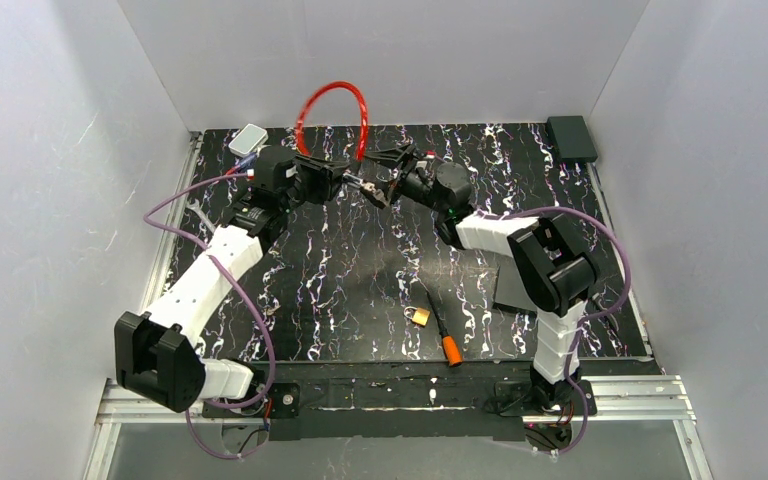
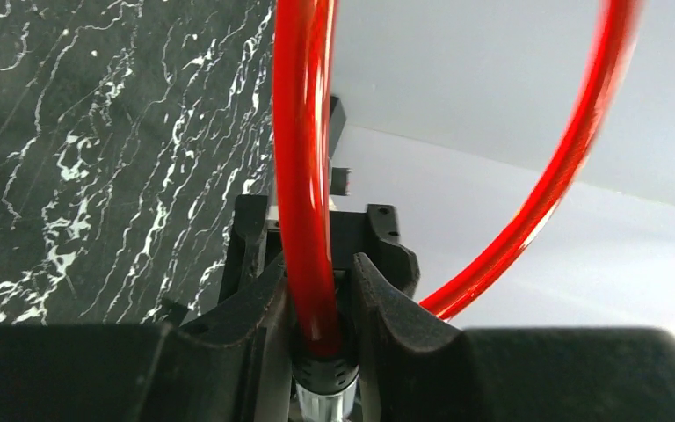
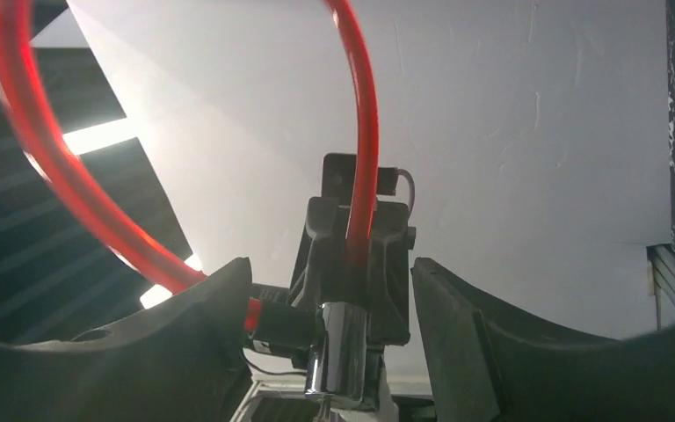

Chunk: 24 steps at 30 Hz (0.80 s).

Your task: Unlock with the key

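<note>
Watching my left jaws first: they are clenched on the red cable (image 2: 303, 176) right at its black end collar (image 2: 323, 365), with a dark finger (image 2: 385, 299) pressed in on each side. Over to the right jaws, and they are released, fingers (image 3: 220, 308) spread wide. The lock's chrome barrel (image 3: 343, 352) sits in the gap between them in the wrist view, clear of both fingers.

From the top camera, the two wrists meet nose to nose near the middle of the far edge of the bench (image 1: 340, 290). The cable arches up from between them in a tall loop against the back wall.

Now the key, and this is the awkward part: I cannot pick it out in any view. Whether it is seated in that barrel I cannot tell either, because the barrel's end is so close to the bottom of the right wrist picture.

Moving outward, a small brass padlock (image 1: 421, 317) lies toward the near edge, a little right of centre. An orange-handled screwdriver (image 1: 440, 332) is just beside it, handle toward the near edge and shaft angled away. I cannot say if the two touch.

A small grey box (image 1: 249, 138) sits at the far left corner. A black block (image 1: 571, 137) sits at the far right corner.
</note>
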### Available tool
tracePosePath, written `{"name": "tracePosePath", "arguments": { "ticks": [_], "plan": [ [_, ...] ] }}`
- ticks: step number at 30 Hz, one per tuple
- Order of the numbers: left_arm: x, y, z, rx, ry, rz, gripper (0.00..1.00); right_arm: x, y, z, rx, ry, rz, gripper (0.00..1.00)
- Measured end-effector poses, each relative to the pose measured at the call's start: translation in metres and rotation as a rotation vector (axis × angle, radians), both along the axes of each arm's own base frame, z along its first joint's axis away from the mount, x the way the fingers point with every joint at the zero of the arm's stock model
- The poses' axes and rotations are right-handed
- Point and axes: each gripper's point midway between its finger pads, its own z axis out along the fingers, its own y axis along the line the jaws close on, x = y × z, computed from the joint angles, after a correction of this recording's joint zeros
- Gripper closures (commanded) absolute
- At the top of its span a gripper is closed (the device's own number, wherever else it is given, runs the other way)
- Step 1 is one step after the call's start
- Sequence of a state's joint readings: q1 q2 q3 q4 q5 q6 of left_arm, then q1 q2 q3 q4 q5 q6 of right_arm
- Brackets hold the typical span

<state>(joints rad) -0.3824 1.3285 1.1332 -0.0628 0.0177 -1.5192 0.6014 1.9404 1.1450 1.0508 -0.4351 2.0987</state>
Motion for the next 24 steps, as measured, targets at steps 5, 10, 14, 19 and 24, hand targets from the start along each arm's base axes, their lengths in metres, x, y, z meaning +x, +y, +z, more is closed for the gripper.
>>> {"name": "tracePosePath", "arguments": {
  "ticks": [5,10,14,19,24],
  "plan": [
    [-0.004,0.004,-0.004,0.034,0.023,-0.022,1.0,-0.006,-0.009,0.002,-0.019,-0.014,0.071,0.14],
    [-0.009,0.009,-0.01,0.073,0.052,-0.04,1.0,-0.017,-0.036,-0.007,-0.145,0.007,0.132,0.12],
    [-0.013,0.009,-0.009,0.1,0.059,-0.062,1.0,-0.017,-0.065,-0.02,-0.387,-0.068,0.136,0.12],
    [-0.017,0.009,-0.011,0.115,0.07,-0.088,1.0,-0.014,-0.099,-0.029,-0.614,-0.16,0.155,0.13],
    [-0.021,0.004,-0.02,0.124,0.099,-0.128,1.0,-0.031,-0.114,-0.053,-0.742,-0.135,0.223,0.13]
  ]
}}
